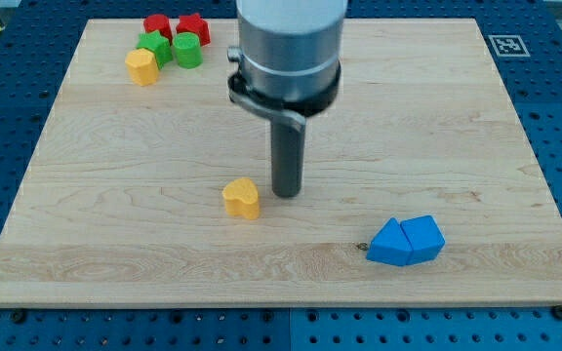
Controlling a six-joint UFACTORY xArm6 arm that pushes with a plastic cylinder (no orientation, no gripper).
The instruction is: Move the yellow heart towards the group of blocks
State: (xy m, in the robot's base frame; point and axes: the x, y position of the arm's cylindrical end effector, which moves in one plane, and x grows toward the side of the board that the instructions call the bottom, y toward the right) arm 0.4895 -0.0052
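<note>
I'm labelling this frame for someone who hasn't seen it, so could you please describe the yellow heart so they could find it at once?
Start at the wooden board and find my tip near its middle. The yellow heart lies alone just to the view's left of it. The other yellow block sits at the view's top left, packed among red and green blocks.

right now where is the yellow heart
The yellow heart sits below the board's centre, just to the view's left of my tip, far from the group at the view's top left.
</note>
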